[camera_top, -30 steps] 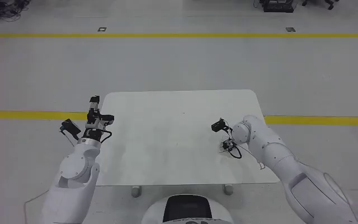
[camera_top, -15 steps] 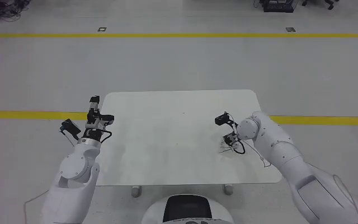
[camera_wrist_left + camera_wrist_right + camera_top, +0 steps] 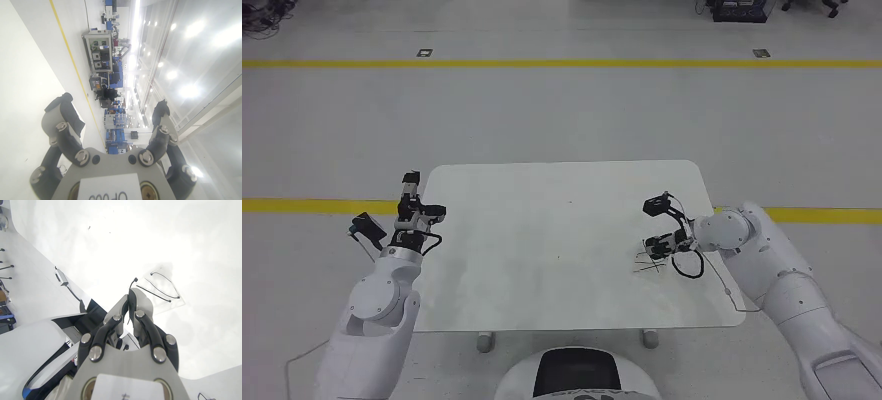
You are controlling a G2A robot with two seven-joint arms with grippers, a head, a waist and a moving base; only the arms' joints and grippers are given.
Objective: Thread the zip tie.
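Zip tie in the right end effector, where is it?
In the right wrist view the zip tie is pinched in the right end effector, head poking out, over the table's right side beside a clear sheet of spare ties.

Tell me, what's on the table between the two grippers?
Nothing: in the top view, bare table lies between the left gripper and the right gripper.

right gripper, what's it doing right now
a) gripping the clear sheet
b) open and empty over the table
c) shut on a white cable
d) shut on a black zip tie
d: in the right wrist view the right gripper is closed on a thin black zip tie, and the tie's head pokes out past the fingertips.
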